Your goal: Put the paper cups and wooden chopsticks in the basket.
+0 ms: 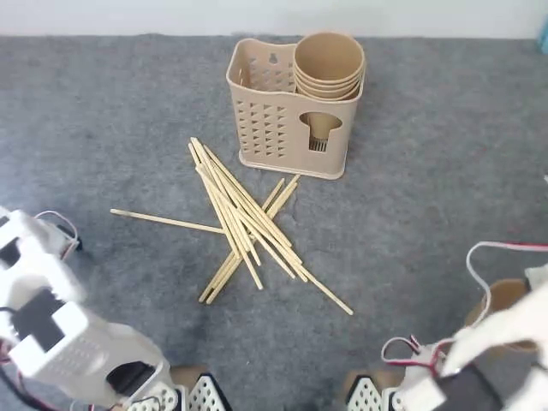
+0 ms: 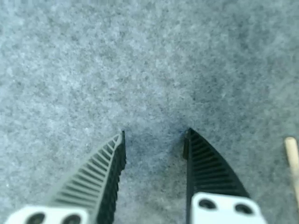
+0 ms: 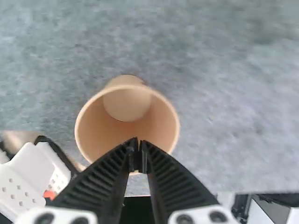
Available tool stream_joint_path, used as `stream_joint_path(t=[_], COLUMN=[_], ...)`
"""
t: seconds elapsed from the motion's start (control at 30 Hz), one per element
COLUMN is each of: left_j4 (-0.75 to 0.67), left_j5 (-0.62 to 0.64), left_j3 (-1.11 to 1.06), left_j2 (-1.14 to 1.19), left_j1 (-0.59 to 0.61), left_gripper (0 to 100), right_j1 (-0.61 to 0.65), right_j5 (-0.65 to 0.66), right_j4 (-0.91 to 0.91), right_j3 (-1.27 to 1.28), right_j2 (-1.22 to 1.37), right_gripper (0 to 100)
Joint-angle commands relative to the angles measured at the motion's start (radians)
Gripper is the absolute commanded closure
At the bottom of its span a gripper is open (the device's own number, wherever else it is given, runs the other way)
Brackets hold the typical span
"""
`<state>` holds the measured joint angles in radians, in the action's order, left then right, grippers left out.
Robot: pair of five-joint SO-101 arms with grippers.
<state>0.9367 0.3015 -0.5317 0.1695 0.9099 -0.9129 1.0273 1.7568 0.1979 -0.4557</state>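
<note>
A beige slotted basket (image 1: 272, 120) stands at the back of the grey carpet, and a stack of paper cups (image 1: 329, 62) fills its right compartment. Several wooden chopsticks (image 1: 242, 218) lie crossed in a loose pile in front of it. My right gripper (image 3: 135, 150) is shut above a paper cup (image 3: 127, 122), whose open mouth faces the camera. That cup (image 1: 503, 301) shows partly behind the right arm at the front right. My left gripper (image 2: 154, 137) is open just above bare carpet, with one chopstick end (image 2: 292, 156) beside it.
The left arm's white body (image 1: 60, 338) fills the front left corner. Red and white cables (image 1: 479, 257) loop around the right arm. Bare carpet lies on both sides of the chopstick pile and around the basket.
</note>
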Motion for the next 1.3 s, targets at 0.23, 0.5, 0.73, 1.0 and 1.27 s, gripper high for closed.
stream_joint_path(t=[0.23, 0.5, 0.73, 1.0, 1.27], left_j4=[0.006, 0.006, 0.006, 0.008, 0.011], left_j5=[-0.012, -0.012, -0.012, -0.012, -0.014], left_j3=[0.016, 0.016, 0.016, 0.016, 0.016], left_j2=[0.006, 0.006, 0.006, 0.006, 0.006], left_j1=[-0.017, -0.017, -0.017, -0.017, -0.017], left_gripper=[80, 80, 80, 80, 80], right_j1=[-0.120, -0.113, -0.077, -0.051, 0.113], right_j5=[0.032, 0.018, -0.020, -0.054, -0.281], right_j4=[-0.182, -0.444, -0.550, -0.481, -0.226], right_j3=[0.183, 0.434, 0.503, 0.405, -0.011], right_j2=[-0.180, -0.180, -0.180, -0.189, -0.179], right_gripper=[86.0, 86.2, 99.8, 99.1, 99.1])
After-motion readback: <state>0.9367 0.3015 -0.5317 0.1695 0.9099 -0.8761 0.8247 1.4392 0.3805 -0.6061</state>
